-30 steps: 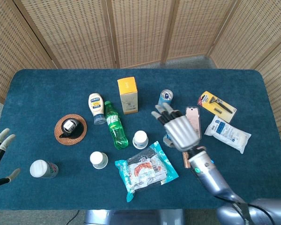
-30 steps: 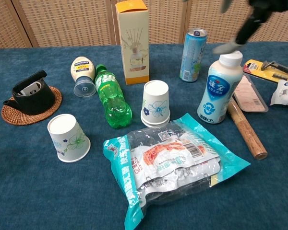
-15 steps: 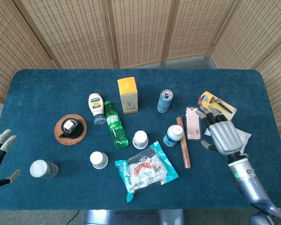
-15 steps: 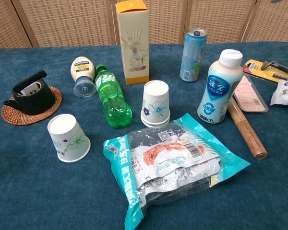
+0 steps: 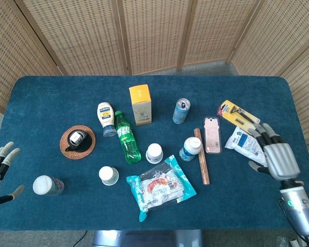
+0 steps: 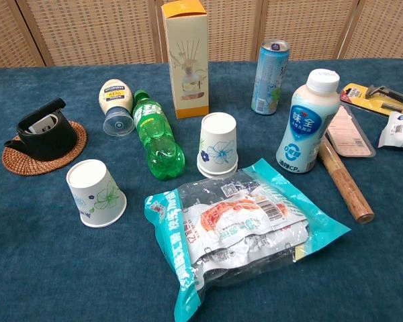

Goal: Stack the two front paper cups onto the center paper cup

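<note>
The center paper cup [image 5: 154,153] [image 6: 219,145] stands upside down mid-table, floral print on its side. A second upturned cup [image 5: 108,175] [image 6: 95,192] sits to its front left. A white-topped canister [image 5: 47,185] is near the front left corner, in the head view only. My right hand [image 5: 275,159] hovers at the table's right side, fingers spread and holding nothing, far from the cups. My left hand [image 5: 0,164] hangs off the left edge, fingers apart and holding nothing, a little left of the canister. Neither hand shows in the chest view.
A green bottle [image 5: 127,144] lies left of the center cup, with a snack bag [image 5: 159,188] in front of it. A milk bottle [image 6: 306,122], a wooden stick [image 6: 344,180] and a can [image 6: 269,67] are to its right. A box [image 5: 140,104], a mayonnaise bottle [image 5: 106,118] and a coaster [image 5: 78,142] lie behind.
My right hand has swung from over the milk bottle out to the table's right edge, uncovering the bottle and stick. The left hand has hardly moved, and the cups are unchanged.
</note>
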### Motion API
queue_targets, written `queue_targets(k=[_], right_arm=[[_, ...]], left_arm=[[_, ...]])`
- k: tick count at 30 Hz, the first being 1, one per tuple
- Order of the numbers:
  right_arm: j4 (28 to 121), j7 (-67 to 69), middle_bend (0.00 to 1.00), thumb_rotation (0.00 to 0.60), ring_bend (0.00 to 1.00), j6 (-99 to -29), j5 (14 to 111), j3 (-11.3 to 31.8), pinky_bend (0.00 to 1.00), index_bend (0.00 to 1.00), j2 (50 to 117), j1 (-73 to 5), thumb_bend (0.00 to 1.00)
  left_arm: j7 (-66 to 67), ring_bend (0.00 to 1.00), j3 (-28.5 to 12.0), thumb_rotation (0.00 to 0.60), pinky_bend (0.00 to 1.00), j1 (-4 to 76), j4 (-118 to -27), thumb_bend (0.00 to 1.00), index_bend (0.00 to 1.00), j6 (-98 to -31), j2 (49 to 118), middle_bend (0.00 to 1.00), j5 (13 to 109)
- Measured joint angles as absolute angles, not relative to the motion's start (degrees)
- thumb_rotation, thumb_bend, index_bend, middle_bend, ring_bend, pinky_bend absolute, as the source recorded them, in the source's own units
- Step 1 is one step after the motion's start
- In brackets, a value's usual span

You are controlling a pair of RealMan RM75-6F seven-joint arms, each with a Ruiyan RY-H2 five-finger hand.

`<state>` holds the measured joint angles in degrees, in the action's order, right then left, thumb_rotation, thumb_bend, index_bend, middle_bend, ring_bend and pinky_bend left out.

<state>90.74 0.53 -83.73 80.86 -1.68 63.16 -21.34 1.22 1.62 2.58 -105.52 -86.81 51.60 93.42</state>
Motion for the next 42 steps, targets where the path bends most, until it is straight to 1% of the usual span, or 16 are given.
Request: queue_targets(k=[5, 11, 17, 23, 27, 33, 36, 42], right_arm=[[86.9, 4.9, 0.03, 0.600, 0.00, -88.2, 82.6, -2.4, 0.25, 0.15, 64.6, -16.0, 0.16], [85.4, 7.5, 0.04, 0.600, 0.00, -91.6, 84.3, -1.8, 0.25, 0.16, 65.2, -12.5, 0.16], [85.2, 9.7, 0.04, 0.600, 0.00, -92.2, 83.7, -0.9, 0.25, 0.16, 65.2, -10.5, 0.16], [85.7, 12.1, 0.05, 0.600, 0.00, -92.9, 83.2, 0.5, 0.25, 0.17, 65.4, -8.2, 0.16], [86.6, 12.2, 0.06, 0.600, 0.00, -93.2, 83.9, 1.4, 0.25, 0.17, 64.8, -7.8, 0.16], [86.6, 12.6, 0.06, 0.600, 0.00, -92.4, 84.0, 2.3, 0.25, 0.17, 64.0, -7.1, 0.16], [86.4, 12.8, 0.06, 0.600, 0.00, -92.0, 84.6, 2.3, 0.25, 0.18, 63.7, -7.0, 0.17], [86.9, 13.0, 0.06, 0.600, 0.00, -91.5, 85.5, 2.9, 0.25, 0.18, 63.2, -6.7, 0.16]], left_arm=[[2.2, 0.00, 1.6, 0.600, 0.09, 3.3, -106.7, 0.27, 0.05, -85.4, 52.4, 0.00, 93.3], [4.6, 0.00, 1.7, 0.600, 0.09, 4.1, -108.9, 0.27, 0.05, -83.9, 53.1, 0.00, 93.3], [9.2, 0.00, 1.3, 0.600, 0.09, 6.0, -112.2, 0.27, 0.05, -80.6, 52.8, 0.00, 92.5], [15.8, 0.00, 0.2, 0.600, 0.10, 9.8, -116.6, 0.27, 0.05, -74.4, 52.8, 0.00, 89.9], [21.0, 0.00, -0.8, 0.600, 0.10, 12.6, -119.6, 0.27, 0.05, -70.4, 53.5, 0.00, 86.6], [30.3, 0.00, -1.9, 0.600, 0.10, 16.4, -122.5, 0.27, 0.04, -66.0, 57.0, 0.00, 79.5], [35.6, 0.00, -2.4, 0.600, 0.12, 18.5, -123.2, 0.27, 0.04, -64.4, 59.7, 0.00, 75.0], [45.8, 0.00, -3.0, 0.600, 0.18, 23.1, -123.4, 0.27, 0.04, -63.0, 67.6, 0.00, 64.6]])
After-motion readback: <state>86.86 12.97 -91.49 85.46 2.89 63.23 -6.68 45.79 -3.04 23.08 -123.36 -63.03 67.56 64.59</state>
